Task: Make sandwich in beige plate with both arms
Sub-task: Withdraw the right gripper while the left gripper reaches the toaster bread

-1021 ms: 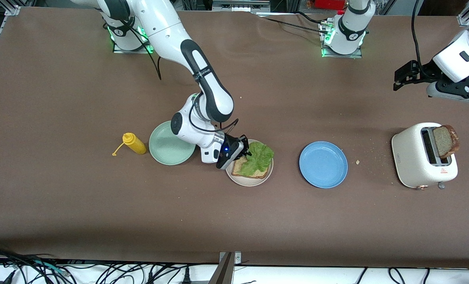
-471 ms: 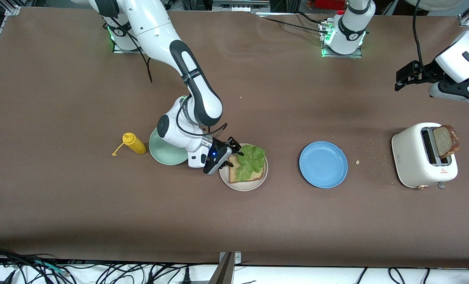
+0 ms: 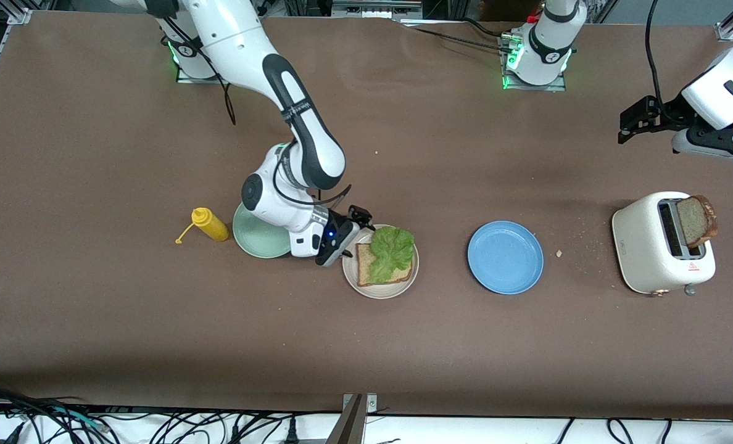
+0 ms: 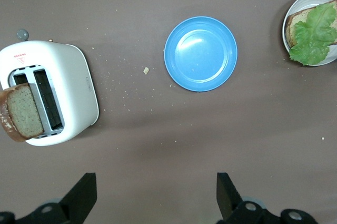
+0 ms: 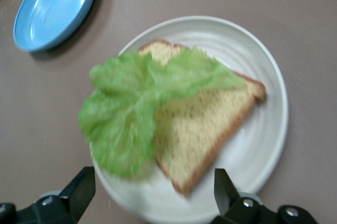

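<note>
The beige plate holds one brown bread slice with a ruffled green lettuce leaf lying on it. My right gripper is open and empty, low over the plate's edge on the mint-green plate's side. In the right wrist view the plate, bread and lettuce lie just ahead of the open gripper. A second bread slice stands in the toaster. My left gripper is open and empty, high over bare table by the toaster.
A blue plate lies between the beige plate and the toaster. A mint-green plate and a yellow mustard bottle lie toward the right arm's end. Crumbs are scattered near the toaster.
My right gripper let go of the lettuce and drew back toward the mint-green plate. The beige plate slid slightly that way. The lettuce now rests on the bread. The left arm barely moved.
</note>
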Controlling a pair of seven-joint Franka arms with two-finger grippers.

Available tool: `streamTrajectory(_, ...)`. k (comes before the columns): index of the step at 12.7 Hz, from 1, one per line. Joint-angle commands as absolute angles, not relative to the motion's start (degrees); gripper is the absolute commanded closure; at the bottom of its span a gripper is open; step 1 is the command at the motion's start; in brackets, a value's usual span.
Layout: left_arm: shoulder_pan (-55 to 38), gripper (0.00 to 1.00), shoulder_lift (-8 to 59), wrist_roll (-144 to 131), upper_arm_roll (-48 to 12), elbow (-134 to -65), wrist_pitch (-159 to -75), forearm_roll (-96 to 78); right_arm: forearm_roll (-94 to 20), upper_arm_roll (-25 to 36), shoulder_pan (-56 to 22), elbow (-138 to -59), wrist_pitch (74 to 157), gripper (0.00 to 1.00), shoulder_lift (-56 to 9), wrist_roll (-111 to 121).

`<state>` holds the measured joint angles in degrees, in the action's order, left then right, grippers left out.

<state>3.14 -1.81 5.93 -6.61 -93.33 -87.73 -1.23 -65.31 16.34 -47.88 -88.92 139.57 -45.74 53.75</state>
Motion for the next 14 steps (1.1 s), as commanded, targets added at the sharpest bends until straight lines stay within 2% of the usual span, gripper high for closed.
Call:
streamTrajectory(1,3.4,0.0,-2.0,6.4,-6.5,-92.8,-87.7,-1.6,-56.4,15.9,-43.6,-98.9,131.8,0.0,-34.4,53.9)
streamTrajectory(8,4.2,0.0,-0.9,6.3,-6.4,-92.7,-90.0,3.1,-30.4,17.7,-31.4,-100.7,112.6,0.0,-23.0,51.8)
streamTrajectory(10,6.1,0.0,0.8,6.3,-6.5,-92.1,-90.2,2.9,-23.1,17.9,-28.2,-100.5,109.0,0.0,-19.0,46.3)
streamTrajectory(14,11.8,0.0,6.6,6.3,-6.5,-88.5,-90.2,3.0,-16.6,17.9,-23.8,-100.5,101.9,0.0,-12.3,40.6)
